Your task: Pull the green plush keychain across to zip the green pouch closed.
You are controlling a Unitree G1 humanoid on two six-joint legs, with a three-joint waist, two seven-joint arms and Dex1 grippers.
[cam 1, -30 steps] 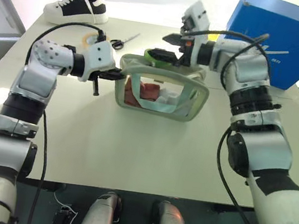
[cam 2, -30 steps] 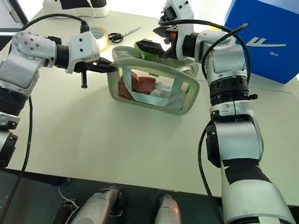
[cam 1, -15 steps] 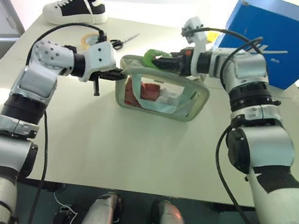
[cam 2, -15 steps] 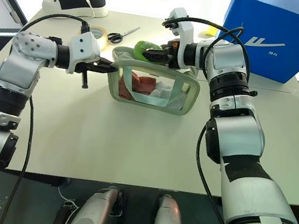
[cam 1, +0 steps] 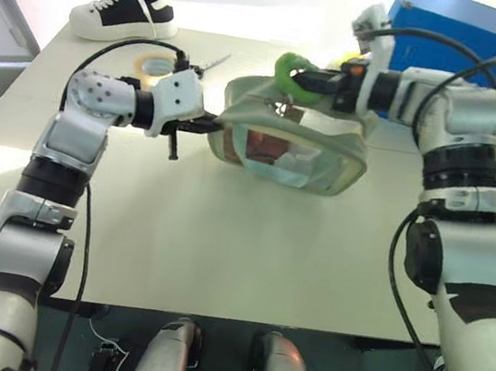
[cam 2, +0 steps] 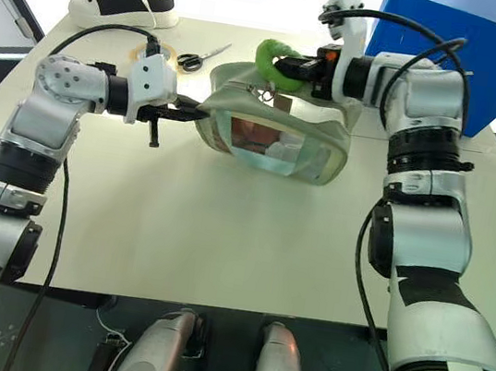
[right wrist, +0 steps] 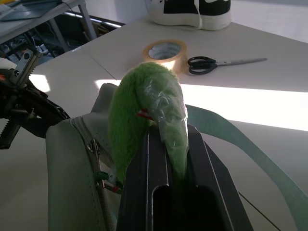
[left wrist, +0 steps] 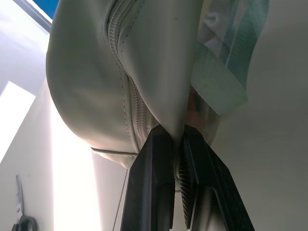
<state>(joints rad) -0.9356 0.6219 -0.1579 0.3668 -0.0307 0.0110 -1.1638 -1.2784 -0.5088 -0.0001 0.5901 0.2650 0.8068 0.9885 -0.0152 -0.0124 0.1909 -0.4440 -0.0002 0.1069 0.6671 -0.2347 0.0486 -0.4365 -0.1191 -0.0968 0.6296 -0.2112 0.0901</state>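
Soft sage-green pouch (cam 1: 295,151) near the middle of a pale table (cam 1: 221,238), lifted and tilted between two robot arms. Left gripper (left wrist: 179,159) clenched on the pouch's end seam, pinning it. Right gripper (right wrist: 166,144) clamped around the lime-green plush keychain (right wrist: 139,108), raised above the pouch's top edge, with the zipper (right wrist: 94,154) running just below. Likely light and floppy: fabric that sags and bunches, a clear window, red and white contents inside. Plush squashy, probably prone to slipping; best gripped close to the zipper pull, with the far end held taut. Beyond: tape roll (cam 1: 154,65), scissors (cam 1: 212,65), sneaker (cam 1: 125,10), blue box (cam 1: 493,45).
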